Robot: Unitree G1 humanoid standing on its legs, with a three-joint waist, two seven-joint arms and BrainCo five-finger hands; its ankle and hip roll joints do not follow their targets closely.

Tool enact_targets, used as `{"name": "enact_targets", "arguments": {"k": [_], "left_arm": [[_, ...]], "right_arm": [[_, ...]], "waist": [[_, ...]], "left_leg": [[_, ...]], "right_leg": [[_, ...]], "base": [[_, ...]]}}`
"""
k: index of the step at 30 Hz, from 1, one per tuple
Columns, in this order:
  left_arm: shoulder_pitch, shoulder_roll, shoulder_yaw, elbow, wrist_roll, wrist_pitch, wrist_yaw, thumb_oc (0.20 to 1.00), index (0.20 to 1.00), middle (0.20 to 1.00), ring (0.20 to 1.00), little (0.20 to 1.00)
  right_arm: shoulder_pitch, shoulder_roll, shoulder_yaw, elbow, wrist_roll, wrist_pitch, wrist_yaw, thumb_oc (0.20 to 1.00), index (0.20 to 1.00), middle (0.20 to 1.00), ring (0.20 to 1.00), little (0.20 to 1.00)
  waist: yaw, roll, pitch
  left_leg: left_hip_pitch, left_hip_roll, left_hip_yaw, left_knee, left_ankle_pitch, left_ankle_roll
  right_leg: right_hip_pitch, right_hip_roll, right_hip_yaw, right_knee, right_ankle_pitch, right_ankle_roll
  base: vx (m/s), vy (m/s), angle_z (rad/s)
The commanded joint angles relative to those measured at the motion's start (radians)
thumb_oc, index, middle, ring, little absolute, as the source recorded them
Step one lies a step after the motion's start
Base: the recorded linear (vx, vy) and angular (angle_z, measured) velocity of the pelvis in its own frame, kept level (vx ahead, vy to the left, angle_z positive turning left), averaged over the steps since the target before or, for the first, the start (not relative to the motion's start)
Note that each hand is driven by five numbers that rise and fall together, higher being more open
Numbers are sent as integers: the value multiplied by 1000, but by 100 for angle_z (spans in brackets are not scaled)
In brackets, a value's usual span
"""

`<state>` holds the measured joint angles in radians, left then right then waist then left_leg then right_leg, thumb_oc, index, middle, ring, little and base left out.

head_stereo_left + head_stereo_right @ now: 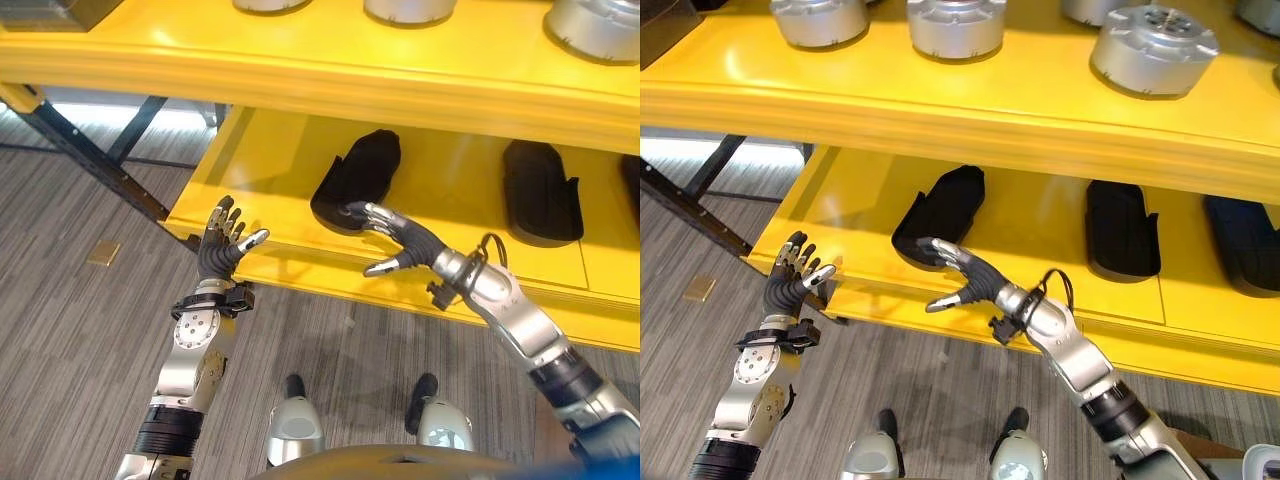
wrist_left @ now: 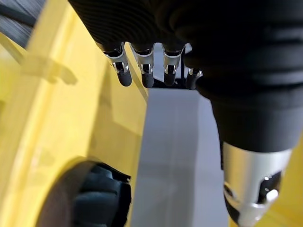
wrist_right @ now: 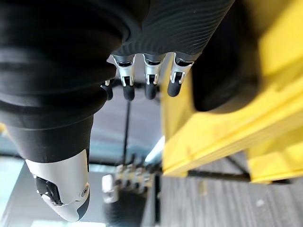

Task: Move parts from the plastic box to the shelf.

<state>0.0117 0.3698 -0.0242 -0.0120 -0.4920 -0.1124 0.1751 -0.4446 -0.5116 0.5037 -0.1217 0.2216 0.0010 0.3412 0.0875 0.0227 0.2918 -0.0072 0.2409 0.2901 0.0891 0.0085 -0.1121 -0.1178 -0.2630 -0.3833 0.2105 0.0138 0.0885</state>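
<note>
Left eye view: left hand (image 1: 222,248) hangs at the shelf (image 1: 300,265) lip, fingers spread, holding nothing. Right hand (image 1: 400,240), fingers loosely extended and empty, hovers beside the black part (image 1: 360,178) lying on the lower shelf level. To the right, a second black part (image 1: 540,190). Above, metal discs (image 1: 955,25). Part looks rigid, light, smooth moulding; best gripped across its narrow waist.

A grey striped floor (image 1: 70,330) was seen below, and a small tan square (image 1: 103,253) lay on it.
</note>
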Motion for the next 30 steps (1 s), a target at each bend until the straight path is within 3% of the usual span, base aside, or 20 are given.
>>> {"name": "enact_targets", "arguments": {"k": [1, 7, 11, 18, 25, 30], "left_arm": [[-35, 65, 23, -81, -36, -40, 55, 1000, 1000, 1000, 1000, 1000], [-58, 77, 56, -92, -36, -23, 80, 1000, 1000, 1000, 1000, 1000], [-65, 76, 58, -95, -38, -22, 92, 1000, 1000, 1000, 1000, 1000], [-96, 86, 55, -61, -3, -42, 158, 1000, 1000, 1000, 1000, 1000], [-136, 87, 39, -33, 3, -73, 204, 1000, 1000, 1000, 1000, 1000], [-140, 84, 34, -47, -11, -76, 176, 1000, 1000, 1000, 1000, 1000]], "right_arm": [[-113, 68, 40, -126, -66, -57, 36, 1000, 1000, 1000, 1000, 1000], [-222, 117, 114, -195, -44, 12, 92, 1000, 1000, 1000, 1000, 1000], [-254, 138, 169, -178, -32, 65, 77, 1000, 1000, 1000, 1000, 1000], [-256, 168, 232, -127, -84, 77, 85, 1000, 1000, 1000, 1000, 1000], [-304, 183, 248, -1, -290, 82, -114, 1000, 1000, 1000, 1000, 1000], [-322, 149, 193, 23, -294, 66, -214, 1000, 1000, 1000, 1000, 1000]], "waist": [[22, -21, 25], [53, -13, 55], [66, -9, 72], [69, 3, 120], [69, 28, 197], [64, 40, 228]], "left_leg": [[-5, 48, 67, 23, -8, -9], [-31, 65, 64, 35, -1, -14], [-41, 73, 66, 42, 1, -16], [-85, 75, 62, 71, -4, -15], [-170, 59, 46, 129, -13, 0], [-218, 49, 35, 156, -16, 6]], "right_leg": [[73, -23, -21, 1, -83, 43], [44, -43, -38, 38, -93, 48], [34, -51, -46, 53, -99, 45], [-24, -72, -33, 97, -104, 51], [-127, -104, -8, 189, -116, 51], [-181, -114, 2, 232, -124, 46]], "base": [[-109, 0, -3], [-58, -7, 2], [-20, -3, 3], [-50, 20, 3], [-70, 36, 4], [-38, 35, 0]]}}
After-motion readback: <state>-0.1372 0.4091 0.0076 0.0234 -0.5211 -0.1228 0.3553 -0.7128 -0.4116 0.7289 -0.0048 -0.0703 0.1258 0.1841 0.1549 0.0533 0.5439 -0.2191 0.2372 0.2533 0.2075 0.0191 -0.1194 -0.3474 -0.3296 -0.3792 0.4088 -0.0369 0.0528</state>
